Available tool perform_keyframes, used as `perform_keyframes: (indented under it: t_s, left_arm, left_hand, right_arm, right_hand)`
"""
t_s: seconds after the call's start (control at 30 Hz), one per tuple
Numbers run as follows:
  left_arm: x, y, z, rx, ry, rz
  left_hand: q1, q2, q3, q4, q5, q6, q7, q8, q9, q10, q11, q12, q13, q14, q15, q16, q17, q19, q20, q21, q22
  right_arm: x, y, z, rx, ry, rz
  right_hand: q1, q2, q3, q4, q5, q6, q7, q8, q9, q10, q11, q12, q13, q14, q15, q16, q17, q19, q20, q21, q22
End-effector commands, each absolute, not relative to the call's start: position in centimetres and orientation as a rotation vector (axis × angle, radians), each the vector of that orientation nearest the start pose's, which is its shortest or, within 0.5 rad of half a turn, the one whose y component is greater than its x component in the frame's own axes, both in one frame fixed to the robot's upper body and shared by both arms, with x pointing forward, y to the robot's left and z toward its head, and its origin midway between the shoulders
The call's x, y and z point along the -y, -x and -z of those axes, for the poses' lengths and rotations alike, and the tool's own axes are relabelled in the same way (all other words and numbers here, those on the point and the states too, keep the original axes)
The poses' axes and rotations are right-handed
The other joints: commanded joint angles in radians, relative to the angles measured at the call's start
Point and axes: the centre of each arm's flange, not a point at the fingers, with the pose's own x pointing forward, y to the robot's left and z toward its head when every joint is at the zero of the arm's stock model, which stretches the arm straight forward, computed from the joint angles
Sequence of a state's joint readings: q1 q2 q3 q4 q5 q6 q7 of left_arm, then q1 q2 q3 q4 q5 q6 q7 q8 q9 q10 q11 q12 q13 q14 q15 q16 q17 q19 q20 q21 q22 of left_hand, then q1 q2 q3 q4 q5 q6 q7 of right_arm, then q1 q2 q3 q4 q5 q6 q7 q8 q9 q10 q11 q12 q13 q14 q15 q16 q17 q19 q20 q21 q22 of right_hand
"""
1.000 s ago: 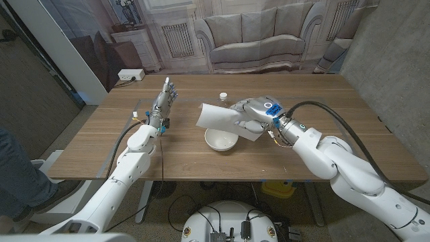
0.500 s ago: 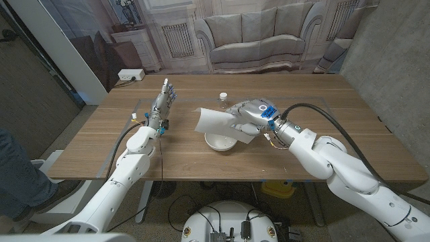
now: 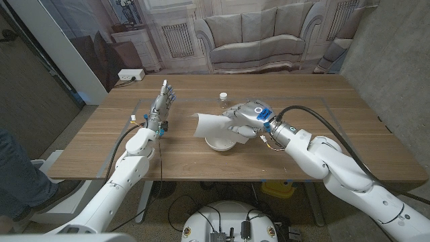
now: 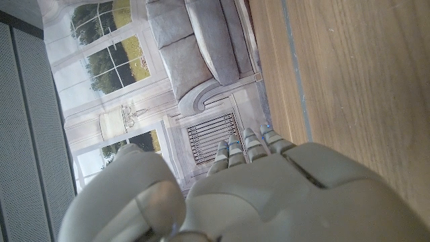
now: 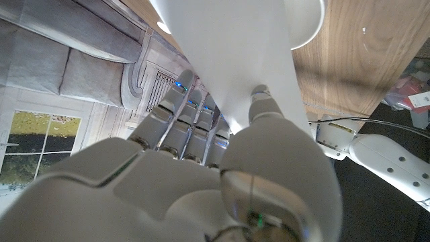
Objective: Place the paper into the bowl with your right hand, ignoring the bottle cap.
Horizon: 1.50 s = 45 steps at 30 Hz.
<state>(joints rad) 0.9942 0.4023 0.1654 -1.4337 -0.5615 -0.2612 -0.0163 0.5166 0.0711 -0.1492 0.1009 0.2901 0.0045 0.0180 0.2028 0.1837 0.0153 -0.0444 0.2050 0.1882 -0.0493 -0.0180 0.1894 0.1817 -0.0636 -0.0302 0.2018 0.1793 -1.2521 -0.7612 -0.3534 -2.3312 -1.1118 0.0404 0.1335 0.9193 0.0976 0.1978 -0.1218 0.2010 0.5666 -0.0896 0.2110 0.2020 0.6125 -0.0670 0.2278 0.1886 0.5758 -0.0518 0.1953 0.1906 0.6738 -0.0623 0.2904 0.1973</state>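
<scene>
My right hand holds a white sheet of paper over the white bowl at the table's middle. The sheet sticks out to the left, past the bowl's rim. In the right wrist view the paper is pinched between thumb and fingers, with the bowl beyond it. A small clear bottle with a white cap stands on the table behind the bowl. My left hand stands upright at the table's left, fingers apart, holding nothing; its back shows in the left wrist view.
The wooden table has bare room to the right and in front of the bowl. A backdrop printed with a sofa hangs behind the table. A person's leg shows at the left edge.
My right hand has moved left and slightly down with the paper, bringing it lower over the bowl. The left hand has stayed where it was.
</scene>
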Motion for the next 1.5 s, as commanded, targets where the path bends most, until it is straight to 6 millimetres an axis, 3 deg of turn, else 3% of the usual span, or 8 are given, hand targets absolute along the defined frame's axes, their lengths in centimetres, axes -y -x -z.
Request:
perform_keyframes:
  t_s: [0.03, 1.5]
  left_arm:
    - [-30.6, -62.0, 4.4, 0.639, 0.134, 0.116]
    - [-31.1, -61.7, 6.1, 0.629, 0.159, 0.101]
  left_hand:
    - [0.0, 0.006, -0.005, -0.001, 0.005, 0.006, 0.001, -0.004, 0.006, -0.002, -0.005, -0.001, 0.002, -0.006, 0.001, -0.002, 0.002, -0.007, -0.029, -0.002, 0.001]
    - [0.003, 0.009, -0.014, -0.001, 0.006, 0.006, 0.001, -0.004, 0.005, -0.002, -0.007, -0.001, 0.002, -0.007, 0.002, -0.002, 0.002, -0.008, -0.028, -0.002, 0.001]
  right_arm:
    - [11.3, -42.6, 2.4, 1.075, 1.801, -0.095]
    - [9.0, -44.4, 3.3, 1.08, 1.864, -0.17]
  right_hand:
    - [0.005, -0.004, 0.001, -0.005, 0.006, 0.006, -0.009, -0.002, 0.004, 0.002, -0.005, -0.004, 0.001, -0.003, -0.135, -0.004, 0.001, -0.005, -0.111, 0.001, 0.003]
    - [-0.045, -0.026, -0.032, 0.019, 0.005, -0.002, -0.004, -0.007, 0.004, -0.014, 0.002, -0.013, 0.002, -0.035, -0.116, -0.009, 0.004, -0.023, -0.093, -0.009, 0.003]
